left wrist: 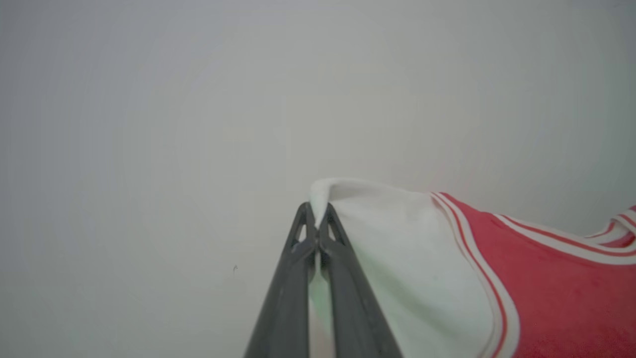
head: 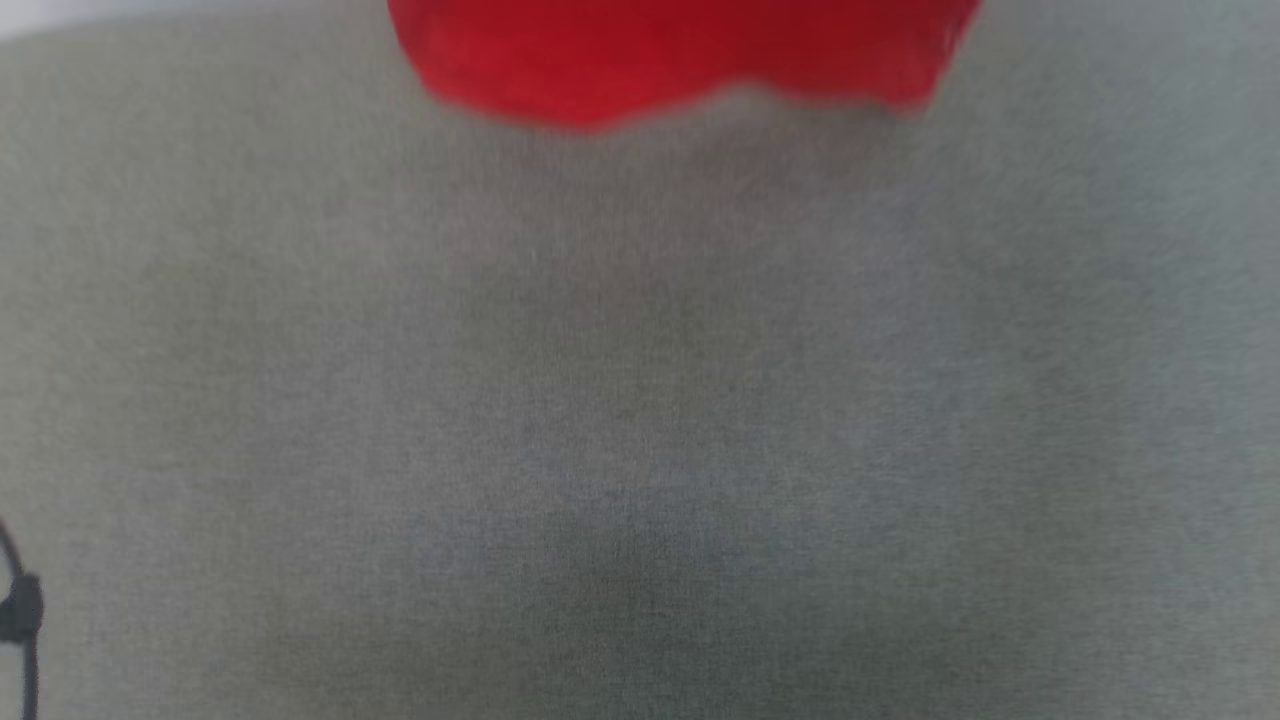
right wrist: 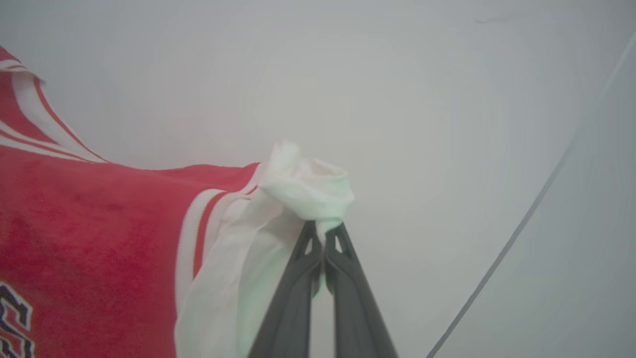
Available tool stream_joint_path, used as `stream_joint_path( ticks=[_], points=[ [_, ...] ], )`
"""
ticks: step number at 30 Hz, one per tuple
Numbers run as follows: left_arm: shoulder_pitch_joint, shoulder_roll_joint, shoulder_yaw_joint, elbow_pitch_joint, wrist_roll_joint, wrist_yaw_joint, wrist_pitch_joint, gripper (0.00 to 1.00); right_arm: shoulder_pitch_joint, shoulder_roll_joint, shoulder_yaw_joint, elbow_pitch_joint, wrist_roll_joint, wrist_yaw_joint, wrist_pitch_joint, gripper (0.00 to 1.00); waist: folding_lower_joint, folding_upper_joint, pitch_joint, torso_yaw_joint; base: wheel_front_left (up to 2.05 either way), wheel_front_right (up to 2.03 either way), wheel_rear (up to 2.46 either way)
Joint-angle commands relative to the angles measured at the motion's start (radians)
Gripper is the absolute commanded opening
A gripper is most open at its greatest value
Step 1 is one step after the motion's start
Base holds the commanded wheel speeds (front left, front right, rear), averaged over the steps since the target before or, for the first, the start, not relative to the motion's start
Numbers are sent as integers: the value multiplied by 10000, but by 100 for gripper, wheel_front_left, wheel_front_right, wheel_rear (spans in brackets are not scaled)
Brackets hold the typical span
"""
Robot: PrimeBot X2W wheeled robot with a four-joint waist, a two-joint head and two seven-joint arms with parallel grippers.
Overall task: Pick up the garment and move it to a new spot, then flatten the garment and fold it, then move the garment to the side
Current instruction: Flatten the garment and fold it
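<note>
We hold the garment point(head: 680, 55) up by both sleeves. Our left pincer point(left wrist: 316, 213) is clenched on the folded edge of one white sleeve point(left wrist: 397, 248). Our right pincer point(right wrist: 325, 229) is clenched on a bunched wad of the other white sleeve point(right wrist: 305, 184). The red body hangs stretched between the two. In the head view its red lower edge lies at the far middle of the grey surface point(head: 640, 420). That edge is blurred, so we cannot tell whether it touches the surface or hangs just above it.

We judge that we are in the first part of the task. The pick-up is done, and the cloth is either on its way to a new spot or about to be laid there. Flattening, folding and the move to the side are all left.

The wrist views give us the grips themselves and the striped trim at the sleeve seams. The right wrist view adds dark lettering point(right wrist: 15, 318) on the chest, which tells us the front faces that camera. The head view gives us what the wrists cannot: the surface under the hem, and how far from us the cloth hangs.
</note>
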Motion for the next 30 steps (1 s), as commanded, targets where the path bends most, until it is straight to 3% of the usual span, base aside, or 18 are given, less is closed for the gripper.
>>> stream_joint_path(
  ticks=[1, 7, 16, 20, 23, 28, 30],
  points=[
    [-316, -29, 33, 65, 131, 45, -447, 0, -326, -24, -146, 205, -379, -3, -317, 0, 0, 0, 679, 116, 0, 0, 0],
    [-732, -284, 88, 468, 230, -146, -1874, 0, -741, 43, -1074, 468, -2039, -3, -865, 0, 0, 0, 1353, 366, 0, 0, 0],
    [1287, -618, -741, 1339, 233, -686, -1821, 0, 1408, 406, -1140, 629, -2513, -3, -880, 0, 0, 0, 801, 707, 0, 0, 0],
    [2735, -598, -1171, 1172, -270, -747, -1048, 0, 2525, 670, -796, 798, -1709, -3, -811, 0, 0, 0, 256, 763, 0, 0, 0],
    [3974, -229, -1557, 479, -912, -746, -334, 0, 3528, 770, -193, 641, -897, -3, -483, 0, 0, 0, -160, 773, 0, 0, 0],
    [6106, 581, -2043, -923, -1840, -748, 598, 0, 5376, 394, 1141, -632, 779, -3, 462, 0, 0, 0, -821, 793, 0, 0, 0],
    [6986, 896, -2148, -1490, -2220, -749, 1036, 0, 6204, -46, 1591, -1509, 1659, -3, 1011, 0, 0, 0, -1019, 816, 0, 0, 0]
  ],
)
